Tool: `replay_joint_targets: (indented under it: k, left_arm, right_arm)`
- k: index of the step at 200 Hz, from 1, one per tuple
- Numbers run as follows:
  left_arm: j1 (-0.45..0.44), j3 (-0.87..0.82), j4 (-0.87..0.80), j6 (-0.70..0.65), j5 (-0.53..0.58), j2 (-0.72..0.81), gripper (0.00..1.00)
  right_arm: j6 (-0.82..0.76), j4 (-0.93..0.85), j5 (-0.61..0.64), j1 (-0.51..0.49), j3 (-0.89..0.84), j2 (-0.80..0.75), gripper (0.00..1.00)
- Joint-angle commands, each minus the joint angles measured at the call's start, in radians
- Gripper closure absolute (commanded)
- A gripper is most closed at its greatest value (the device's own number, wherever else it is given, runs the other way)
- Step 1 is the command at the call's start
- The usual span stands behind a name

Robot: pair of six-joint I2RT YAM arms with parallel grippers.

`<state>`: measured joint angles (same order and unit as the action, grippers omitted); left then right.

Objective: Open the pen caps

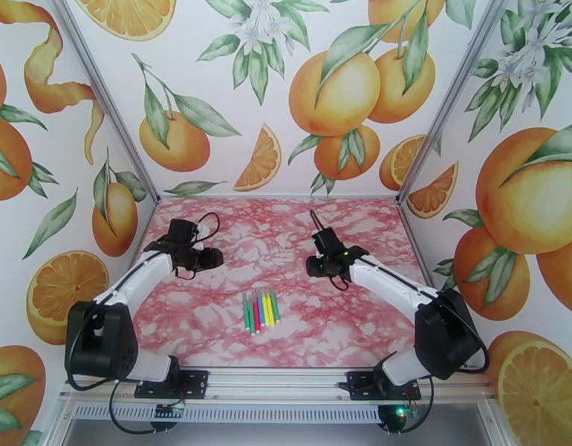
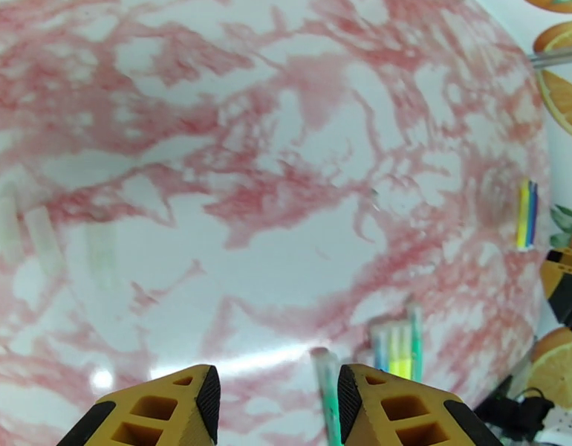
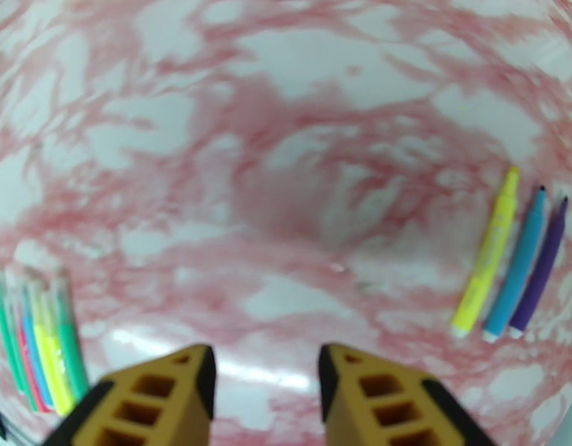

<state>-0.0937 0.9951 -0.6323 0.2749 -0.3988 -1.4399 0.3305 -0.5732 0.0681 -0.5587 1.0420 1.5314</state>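
Several pens [image 1: 260, 309] lie side by side in a tight row on the pink marbled table [image 1: 234, 217], green, red and yellow among them. Their pen caps are too small to make out. Left of and beyond the row hangs my left gripper [image 1: 209, 259], above the table. Its jaws [image 2: 278, 399] are open and hold nothing; blurred pens [image 2: 397, 349] lie on the table below. My right gripper [image 1: 314, 266] hovers right of the row, also open [image 3: 265, 380] and holding nothing. A yellow pen [image 3: 486, 254], a blue pen [image 3: 516, 267] and a purple pen [image 3: 540, 263] lie apart from the row [image 3: 37, 343].
Orange-patterned walls close the table in at the back and on both sides. An aluminium rail [image 1: 286, 380] with both arm bases runs along the near edge. A black cable [image 1: 206, 221] loops off the left wrist.
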Motion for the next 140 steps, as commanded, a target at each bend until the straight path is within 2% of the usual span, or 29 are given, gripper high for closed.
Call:
replay_joint_targets:
  k: [1,72,140]
  left_arm:
    - [-0.010,-0.028,0.019,0.014,-0.057,0.057,0.53]
    - [-0.039,-0.083,0.028,0.020,-0.067,0.124,0.53]
    - [-0.044,-0.101,0.056,0.021,-0.073,0.113,0.53]
  right_arm:
    - [0.038,0.021,-0.029,-0.070,-0.031,-0.020,0.57]
    - [0.135,0.139,-0.068,-0.266,-0.083,0.029,0.57]
    - [0.167,0.233,-0.116,-0.332,-0.097,0.140,0.61]
